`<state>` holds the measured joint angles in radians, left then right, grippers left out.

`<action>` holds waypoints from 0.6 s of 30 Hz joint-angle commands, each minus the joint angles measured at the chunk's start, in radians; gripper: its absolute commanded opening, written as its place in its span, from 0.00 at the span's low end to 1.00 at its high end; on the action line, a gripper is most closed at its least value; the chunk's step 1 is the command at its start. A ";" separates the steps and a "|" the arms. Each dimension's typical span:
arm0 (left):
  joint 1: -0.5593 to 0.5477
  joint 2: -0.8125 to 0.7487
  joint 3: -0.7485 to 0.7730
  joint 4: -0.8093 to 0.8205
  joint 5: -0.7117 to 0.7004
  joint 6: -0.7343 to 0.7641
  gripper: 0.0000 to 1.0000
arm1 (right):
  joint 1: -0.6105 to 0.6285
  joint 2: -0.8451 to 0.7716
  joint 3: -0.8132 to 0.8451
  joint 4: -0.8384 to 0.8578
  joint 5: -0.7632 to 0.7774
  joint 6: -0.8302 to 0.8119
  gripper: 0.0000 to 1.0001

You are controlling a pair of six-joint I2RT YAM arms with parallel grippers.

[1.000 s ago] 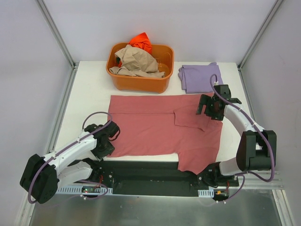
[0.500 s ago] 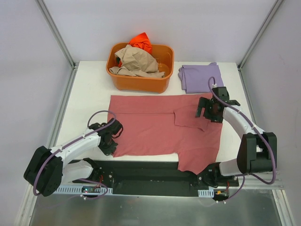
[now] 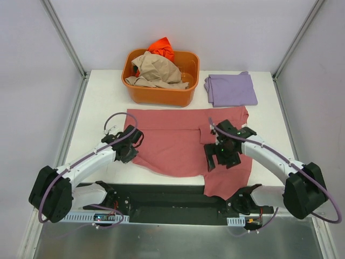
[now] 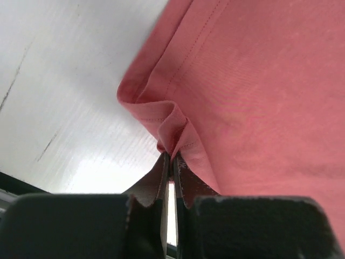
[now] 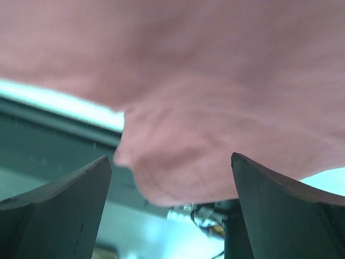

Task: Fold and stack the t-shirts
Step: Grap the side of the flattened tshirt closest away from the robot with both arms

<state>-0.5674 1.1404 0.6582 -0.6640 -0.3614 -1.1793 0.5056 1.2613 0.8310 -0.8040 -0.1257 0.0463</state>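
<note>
A dusty rose-red cloth t-shirt (image 3: 172,143) lies spread on the white table (image 3: 102,102), just in front of a rigid orange plastic tub (image 3: 161,96). The tub holds a crumpled tan shirt (image 3: 156,70) and a bright orange shirt (image 3: 161,47). A folded lavender shirt (image 3: 230,89) lies beside the tub. The left gripper (image 4: 171,159) pinches the red shirt's bunched near-left hem. The right gripper (image 5: 170,162) hovers over its right side, fingers spread wide.

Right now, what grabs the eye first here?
The rose-red shirt lies spread across the middle of the table, its near-left corner pinched in the shut left gripper. The right gripper sits open over its right side. Behind are an orange tub of crumpled shirts and a folded purple shirt at back right.
</note>
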 commanded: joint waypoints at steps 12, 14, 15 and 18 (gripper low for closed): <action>0.027 0.028 -0.012 0.064 -0.002 0.082 0.00 | 0.454 0.025 -0.104 -0.253 -0.080 0.058 0.88; 0.029 0.033 -0.009 0.064 0.004 0.087 0.00 | 0.473 0.056 -0.102 -0.242 -0.037 0.069 0.83; 0.031 0.033 -0.008 0.064 0.004 0.092 0.00 | 0.476 0.070 -0.099 -0.251 0.010 0.084 0.81; 0.038 0.022 -0.014 0.064 0.004 0.095 0.00 | 0.478 0.092 -0.090 -0.253 0.154 0.142 0.66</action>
<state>-0.5476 1.1706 0.6510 -0.6022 -0.3626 -1.1065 0.9779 1.3323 0.7269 -1.0195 -0.1574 0.0967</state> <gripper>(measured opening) 0.009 0.736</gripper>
